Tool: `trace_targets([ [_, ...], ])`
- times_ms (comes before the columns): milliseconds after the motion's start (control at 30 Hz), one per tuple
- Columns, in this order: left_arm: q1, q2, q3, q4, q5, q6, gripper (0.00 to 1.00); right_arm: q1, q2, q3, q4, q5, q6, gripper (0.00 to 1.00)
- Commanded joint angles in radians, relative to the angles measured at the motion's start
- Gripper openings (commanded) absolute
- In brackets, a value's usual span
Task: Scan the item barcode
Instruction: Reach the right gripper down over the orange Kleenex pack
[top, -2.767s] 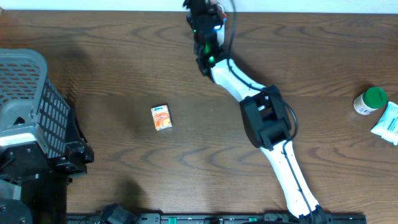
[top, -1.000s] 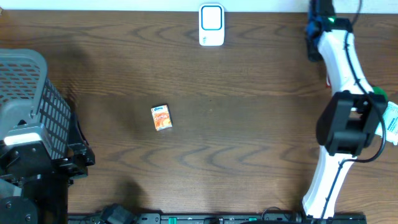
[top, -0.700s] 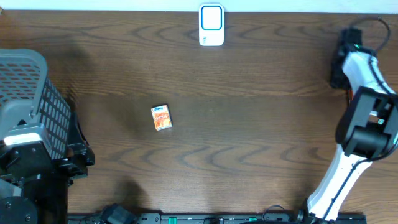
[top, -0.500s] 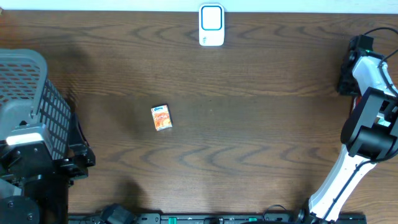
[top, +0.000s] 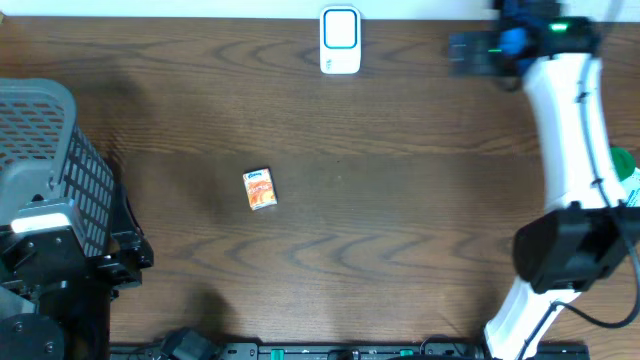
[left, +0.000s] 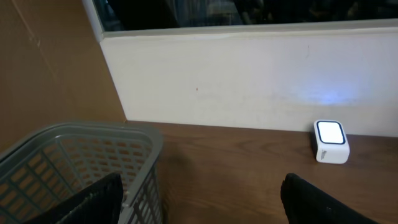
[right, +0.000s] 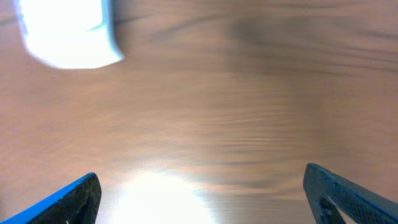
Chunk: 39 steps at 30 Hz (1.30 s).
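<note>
The item, a small orange box, lies flat on the wooden table left of centre, with no gripper near it. The white scanner stands at the far edge; in the left wrist view the scanner shows a lit face. My right gripper hovers to the right of the scanner, pointing left. In the right wrist view it is open and empty over bare wood, and a blurred white shape sits at top left. My left gripper is open and empty beside the basket.
A grey plastic basket stands at the left edge, seen close by the left fingers. A green-capped bottle peeks out behind the right arm at the right edge. A pale wall runs behind the table.
The right arm swung out to the table's right edge, then back left toward the scanner, and its jaws now stand wide. The orange box, scanner and left arm have not moved.
</note>
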Motion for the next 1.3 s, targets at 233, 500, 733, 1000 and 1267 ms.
trace_targets([
  [233,0.000,-0.007,0.002,-0.070,-0.006,-0.002,0.82,0.481,0.093,-0.084,0.000,0.030,-0.514,0.99],
  [500,0.000,-0.007,0.002,-0.188,-0.006,-0.002,0.82,0.620,0.124,-0.087,-0.050,-0.124,-0.850,0.99],
  [733,0.000,-0.007,0.002,-0.239,-0.005,-0.002,0.82,0.610,0.130,-0.087,-0.034,-0.302,-0.989,0.99],
  [1000,0.000,-0.007,0.002,-0.239,-0.005,-0.002,0.82,0.608,0.188,-0.087,0.001,-0.311,-1.131,0.99],
  [1267,0.000,-0.007,0.002,-0.240,-0.005,-0.002,0.82,0.611,0.311,-0.087,0.108,-0.317,-1.156,0.99],
])
